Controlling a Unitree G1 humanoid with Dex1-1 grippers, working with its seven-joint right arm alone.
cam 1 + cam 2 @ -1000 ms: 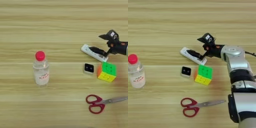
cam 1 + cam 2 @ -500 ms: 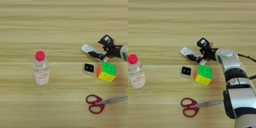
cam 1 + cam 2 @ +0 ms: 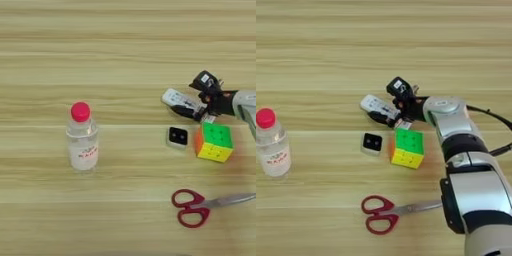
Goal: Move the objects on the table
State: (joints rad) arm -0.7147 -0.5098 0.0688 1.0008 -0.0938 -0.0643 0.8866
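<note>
The slim white remote (image 3: 179,100) lies right of centre on the table (image 3: 100,45). My right gripper (image 3: 392,103) is open and down at the remote's right end. One black finger (image 3: 400,87) is behind the remote and the other (image 3: 380,118) is in front of it. Just in front of the gripper sits the multicoloured puzzle cube (image 3: 214,142), green face up. The tiny white block with a black face (image 3: 177,137) lies to the cube's left. The clear bottle with a red cap (image 3: 82,137) stands upright at the left, far from the gripper.
Red-handled scissors (image 3: 197,205) lie near the front edge, blades pointing right. My silver forearm (image 3: 456,130) comes in from the bottom right, with a black cable (image 3: 491,117) looping beside it.
The gripper has come down and left onto the remote's right end, and its fingers are still wide open around it. The cube has shifted slightly; the other things on the table have not moved.
</note>
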